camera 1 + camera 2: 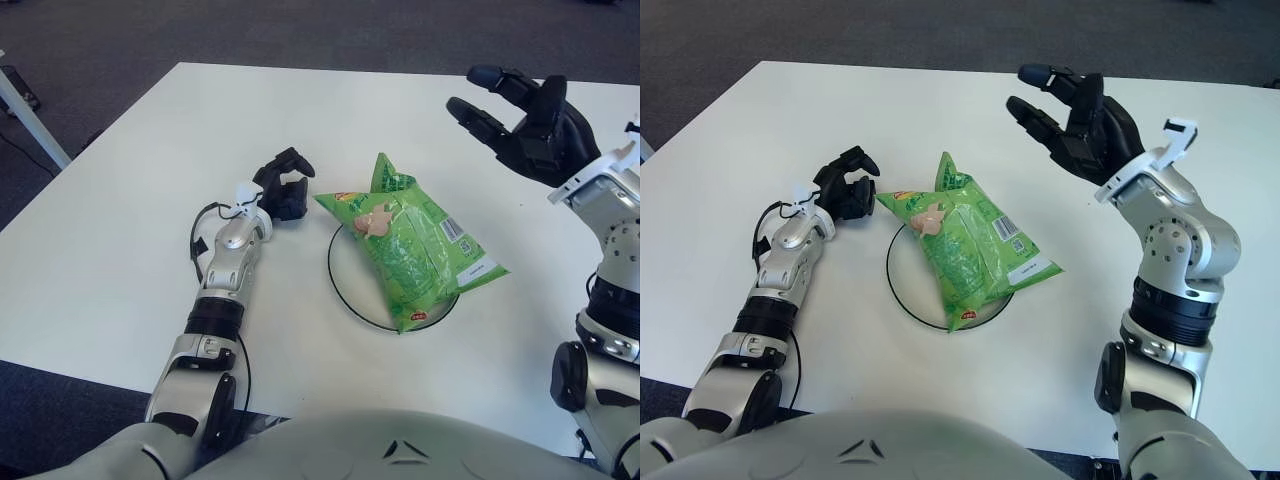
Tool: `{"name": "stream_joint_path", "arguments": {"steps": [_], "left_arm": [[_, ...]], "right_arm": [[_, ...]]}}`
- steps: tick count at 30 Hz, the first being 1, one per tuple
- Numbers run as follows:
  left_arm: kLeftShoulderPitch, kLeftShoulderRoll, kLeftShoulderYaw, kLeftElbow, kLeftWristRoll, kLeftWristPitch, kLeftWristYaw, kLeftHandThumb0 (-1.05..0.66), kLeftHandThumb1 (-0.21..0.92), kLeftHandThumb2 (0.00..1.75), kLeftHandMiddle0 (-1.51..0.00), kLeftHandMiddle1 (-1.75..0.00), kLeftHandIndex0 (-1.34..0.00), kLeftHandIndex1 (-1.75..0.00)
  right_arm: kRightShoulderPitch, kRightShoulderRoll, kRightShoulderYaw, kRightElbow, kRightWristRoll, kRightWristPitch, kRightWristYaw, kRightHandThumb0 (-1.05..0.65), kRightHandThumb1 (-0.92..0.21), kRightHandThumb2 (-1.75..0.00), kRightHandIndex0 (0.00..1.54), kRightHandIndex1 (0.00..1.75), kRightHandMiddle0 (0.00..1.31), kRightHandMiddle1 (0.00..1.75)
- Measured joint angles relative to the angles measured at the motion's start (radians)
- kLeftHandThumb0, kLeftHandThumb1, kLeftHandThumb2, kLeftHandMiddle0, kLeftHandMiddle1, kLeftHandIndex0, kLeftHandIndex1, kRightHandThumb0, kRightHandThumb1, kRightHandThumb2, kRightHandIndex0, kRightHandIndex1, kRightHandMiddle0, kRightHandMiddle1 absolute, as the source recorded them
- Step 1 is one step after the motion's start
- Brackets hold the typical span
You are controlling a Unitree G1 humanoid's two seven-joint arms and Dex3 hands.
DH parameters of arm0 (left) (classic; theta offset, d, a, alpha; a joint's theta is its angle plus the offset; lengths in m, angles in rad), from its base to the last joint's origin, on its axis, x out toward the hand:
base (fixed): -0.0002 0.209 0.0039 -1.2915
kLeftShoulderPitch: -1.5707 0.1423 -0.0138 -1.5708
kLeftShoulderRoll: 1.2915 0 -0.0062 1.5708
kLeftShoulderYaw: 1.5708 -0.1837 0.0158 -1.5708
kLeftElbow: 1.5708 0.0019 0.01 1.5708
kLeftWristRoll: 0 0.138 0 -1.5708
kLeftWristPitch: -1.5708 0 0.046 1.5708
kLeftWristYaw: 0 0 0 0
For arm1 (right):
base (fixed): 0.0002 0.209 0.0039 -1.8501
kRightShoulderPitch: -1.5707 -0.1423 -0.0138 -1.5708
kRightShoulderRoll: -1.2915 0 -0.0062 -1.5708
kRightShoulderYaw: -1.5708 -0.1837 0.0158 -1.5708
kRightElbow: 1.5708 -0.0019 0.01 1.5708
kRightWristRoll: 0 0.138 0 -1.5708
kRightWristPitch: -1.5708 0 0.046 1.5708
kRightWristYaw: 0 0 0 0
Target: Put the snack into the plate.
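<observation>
A white table (110, 250) seen from a robot's head, looking down past its pale chest at the bottom edge

Nearest on the table, between the two hands, sits a shallow white plate (345, 290) with a thin dark rim. It lies below and to the inner side of the left hand, and well below and inward of the right hand

A green snack bag (410, 245) lies across the plate, covering most of it. The bag's lower corner and its right-hand end reach out over the rim on the side towards the right hand, while a crescent of bare plate shows on the side towards the left hand. The bag's crimped top points away from the robot, just beside the left hand's fingers without touching them. A white label with a barcode shows near the bag's right end

The left hand (283, 190) shows just left of the bag's top corner, at the end of a silver forearm stretched out over the table. Its black fingers are curled loosely inward and they enclose nothing

Farther off and raised above the table, the right hand (1075, 120) hangs up and to the right of the bag, well apart from it. Its palm faces the bag, its three fingers are spread wide, and it holds nothing

Beyond the far table edge lies dark grey carpet (300, 30)
</observation>
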State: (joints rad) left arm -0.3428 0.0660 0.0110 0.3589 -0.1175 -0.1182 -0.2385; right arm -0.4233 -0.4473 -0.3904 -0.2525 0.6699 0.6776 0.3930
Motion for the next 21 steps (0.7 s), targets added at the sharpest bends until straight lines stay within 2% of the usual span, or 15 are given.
{"name": "stream_joint_path", "arguments": {"steps": [6,9,11,14,18,20,21], "left_arm": [[-0.005,0.000,0.001,0.009,0.001,-0.005,0.000,-0.43,0.46,1.13,-1.18,-1.75,-0.50,-1.75],[-0.008,0.001,0.002,0.012,0.002,-0.010,0.000,-0.44,0.46,1.14,-1.19,-1.75,-0.50,-1.75],[-0.008,0.002,0.002,0.015,0.004,-0.012,0.000,-0.43,0.46,1.14,-1.19,-1.75,-0.50,-1.75],[-0.010,0.004,0.002,0.018,0.004,-0.015,0.000,-0.43,0.46,1.14,-1.20,-1.75,-0.50,-1.75],[-0.016,0.006,0.002,0.025,0.006,-0.020,0.001,-0.43,0.46,1.14,-1.20,-1.75,-0.50,-1.75],[-0.019,0.006,0.002,0.031,0.006,-0.024,0.002,-0.43,0.46,1.14,-1.21,-1.75,-0.50,-1.75],[-0.021,0.006,0.002,0.034,0.006,-0.026,0.002,-0.43,0.46,1.14,-1.21,-1.75,-0.50,-1.75]], "right_arm": [[0.052,-0.009,-0.008,0.047,-0.108,-0.206,0.024,-0.98,-0.92,-0.96,0.41,0.17,0.00,0.93],[0.093,0.006,-0.008,0.077,-0.152,-0.308,0.024,-0.96,-0.92,-0.94,0.43,0.38,0.01,1.06],[0.121,0.028,-0.008,0.102,-0.181,-0.379,0.020,-0.93,-0.92,-0.92,0.40,0.65,0.05,1.16],[0.169,0.078,-0.006,0.146,-0.222,-0.478,-0.005,-0.90,-0.92,-0.88,0.40,0.84,0.10,1.22],[0.207,0.142,-0.007,0.201,-0.299,-0.569,-0.100,-0.69,-0.92,-0.76,0.44,1.08,0.25,1.40],[0.211,0.167,-0.012,0.231,-0.334,-0.610,-0.155,-0.50,-0.84,-0.74,0.47,1.16,0.27,1.60],[0.211,0.175,-0.016,0.250,-0.350,-0.630,-0.182,-0.48,-0.81,-0.75,0.48,1.18,0.28,1.63]]}}
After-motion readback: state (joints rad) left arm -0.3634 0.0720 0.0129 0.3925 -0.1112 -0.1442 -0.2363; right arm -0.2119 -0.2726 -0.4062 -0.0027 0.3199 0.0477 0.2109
